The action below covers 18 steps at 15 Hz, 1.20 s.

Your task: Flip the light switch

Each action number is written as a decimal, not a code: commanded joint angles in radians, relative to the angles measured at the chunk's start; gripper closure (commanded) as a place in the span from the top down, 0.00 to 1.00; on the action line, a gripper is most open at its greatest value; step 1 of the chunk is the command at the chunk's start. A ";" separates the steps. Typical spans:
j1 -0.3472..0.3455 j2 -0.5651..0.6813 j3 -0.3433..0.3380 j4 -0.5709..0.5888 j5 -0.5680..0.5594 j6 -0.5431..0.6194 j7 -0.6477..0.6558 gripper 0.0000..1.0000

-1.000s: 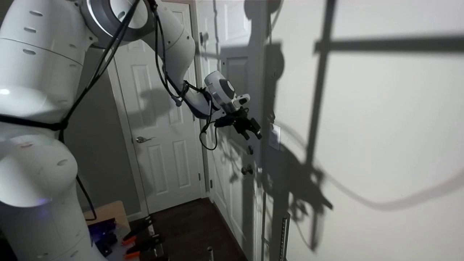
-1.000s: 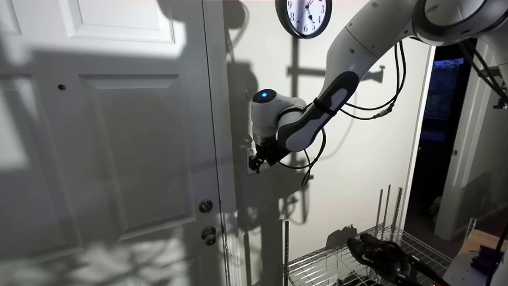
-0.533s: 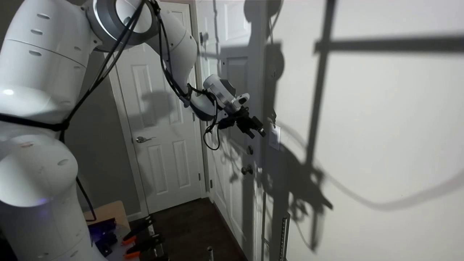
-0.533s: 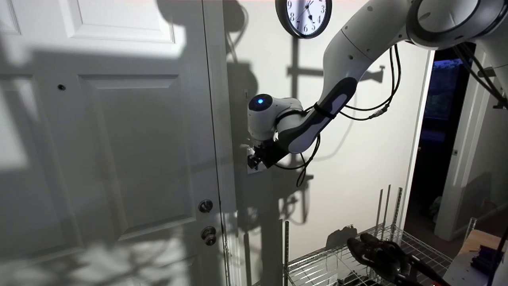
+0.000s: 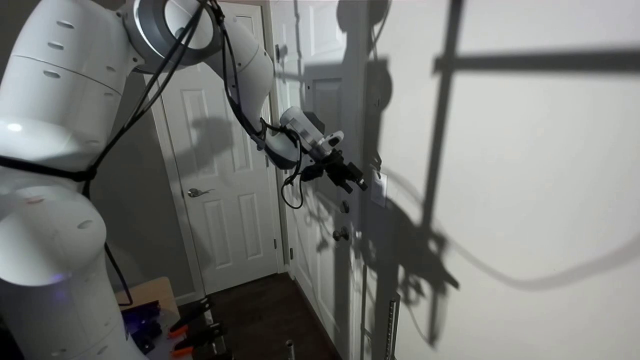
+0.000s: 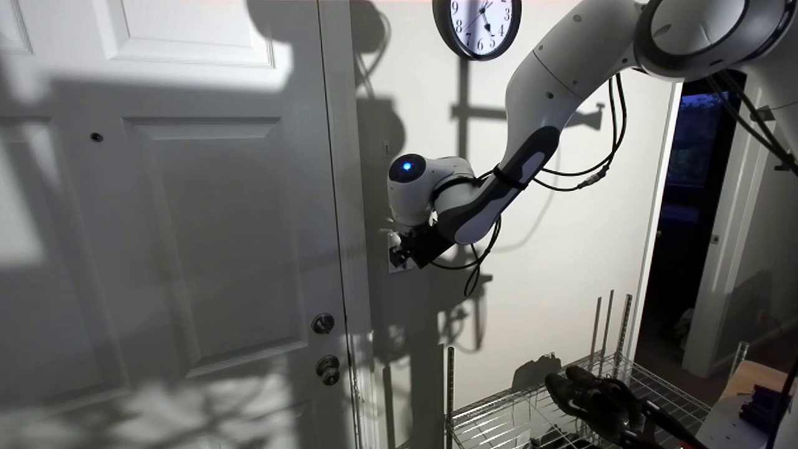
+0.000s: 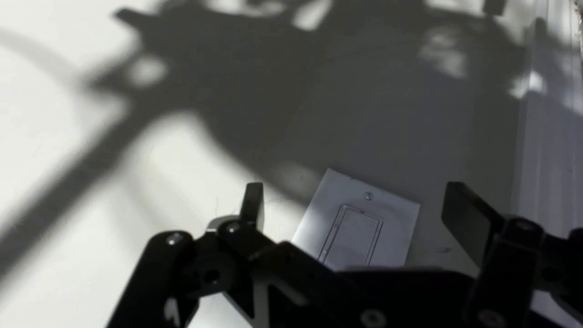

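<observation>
Grey switch (image 7: 352, 238) lies ahead, approx. centred btwn the spread jaws of my gripper (image 7: 355, 202), long axis leaning up-right in wrist view; I'm holding nothing.

**Cross-Shaped Shadow (image 6: 463, 113) Marks Pale Wall (image 5: 540, 160) Below Clock (image 6: 479, 27)**

A white paneled door (image 6: 212, 231) bearing a deadbolt (image 6: 323, 323) above its knob (image 6: 328, 370) stands beside the wall in both exterior views. A wire shelf (image 6: 490, 430) runs along the wall; another door (image 5: 220, 180), with a lever handle (image 5: 196, 192), appears in an exterior view.

The end effector (image 7: 354, 197) is black, the switch (image 7: 356, 232) grey, the wall (image 5: 530, 170) shadow-barred white.
</observation>
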 commanded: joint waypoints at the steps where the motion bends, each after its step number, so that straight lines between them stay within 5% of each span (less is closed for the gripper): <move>1: -0.037 -0.002 0.043 0.003 -0.019 -0.015 0.007 1.00; 17: -0.037 -0.002 0.045 0.004 -0.018 -0.018 0.006 1.00; 18: -0.037 -0.002 0.045 0.004 -0.018 -0.018 0.006 0.88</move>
